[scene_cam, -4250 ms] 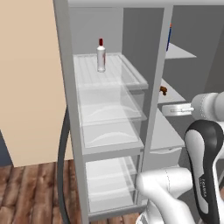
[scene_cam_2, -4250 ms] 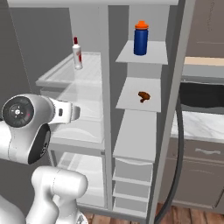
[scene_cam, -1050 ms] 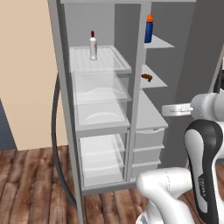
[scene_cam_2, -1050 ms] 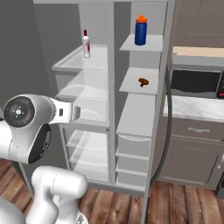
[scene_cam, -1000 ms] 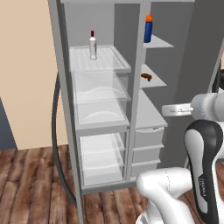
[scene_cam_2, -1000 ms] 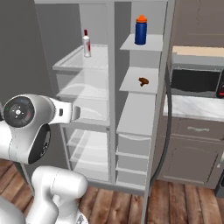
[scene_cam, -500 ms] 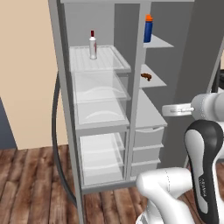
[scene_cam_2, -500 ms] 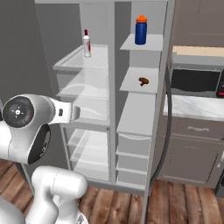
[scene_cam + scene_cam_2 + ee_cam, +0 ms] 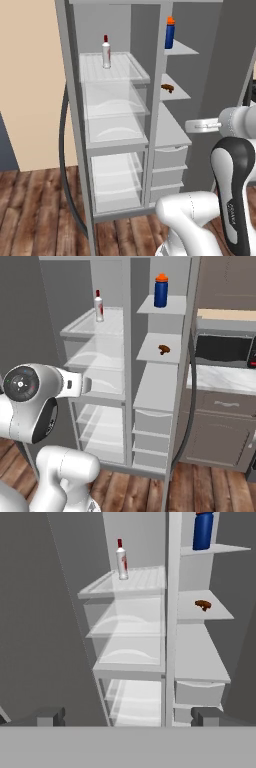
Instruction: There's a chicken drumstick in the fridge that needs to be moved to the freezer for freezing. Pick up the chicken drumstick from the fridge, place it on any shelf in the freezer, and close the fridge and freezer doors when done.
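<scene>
The two dark fingertips stand far apart at the bottom corners of the hand view, so the gripper is wide open with nothing between its jaws, and it is well back from the cabinet.

Ahead of it the tall grey unit stands with both halves exposed. In the narrow half, the fridge, the chicken drumstick lies on the shelf that is second from the top, near the middle. One shelf higher a blue bottle with an orange cap stands upright near the front edge.

In the wide half, the freezer, a white bottle with a red cap stands upright on the top glass shelf, near the middle. Clear drawers sit below it.
</scene>
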Controlling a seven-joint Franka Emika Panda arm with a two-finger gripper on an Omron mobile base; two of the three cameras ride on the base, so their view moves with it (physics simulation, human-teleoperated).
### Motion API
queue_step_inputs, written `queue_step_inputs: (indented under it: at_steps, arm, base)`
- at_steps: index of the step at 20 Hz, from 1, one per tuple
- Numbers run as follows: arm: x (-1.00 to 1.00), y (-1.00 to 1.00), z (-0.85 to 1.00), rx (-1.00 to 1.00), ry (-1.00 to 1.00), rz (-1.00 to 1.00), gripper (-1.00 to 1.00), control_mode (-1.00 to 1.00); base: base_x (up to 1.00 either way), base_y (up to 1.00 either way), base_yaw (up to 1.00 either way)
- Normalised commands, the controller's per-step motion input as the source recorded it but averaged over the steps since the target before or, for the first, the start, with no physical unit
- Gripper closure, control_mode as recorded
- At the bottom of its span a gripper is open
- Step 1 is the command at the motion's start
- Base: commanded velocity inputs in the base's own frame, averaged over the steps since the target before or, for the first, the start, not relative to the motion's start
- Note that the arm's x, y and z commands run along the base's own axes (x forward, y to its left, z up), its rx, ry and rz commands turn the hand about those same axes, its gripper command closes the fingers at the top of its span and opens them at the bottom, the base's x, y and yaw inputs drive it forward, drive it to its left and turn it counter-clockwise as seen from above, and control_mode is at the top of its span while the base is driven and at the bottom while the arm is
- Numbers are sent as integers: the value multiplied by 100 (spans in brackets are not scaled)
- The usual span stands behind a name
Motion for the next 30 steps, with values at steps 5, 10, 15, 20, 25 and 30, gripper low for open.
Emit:
queue_step_inputs:
  at_steps: [5, 10, 15, 20, 25, 30]
  arm:
    - [-6, 4, 0, 0, 0, 0, -100, -100]
    - [-60, 65, -1, 2, -9, 5, -100, -100]
    - [-91, 63, 0, 7, -20, 1, -100, -100]
    - [-98, 48, 0, 9, -23, 0, -100, -100]
    - [-66, 80, -1, 6, -20, 0, -100, -100]
    - [-27, 98, -6, 1, -19, 0, -100, -100]
  base:
    - [-1, 0, 0]
    - [0, 0, 0]
    - [0, 0, 0]
    - [0, 0, 0]
    - [0, 0, 0]
    - [0, 0, 0]
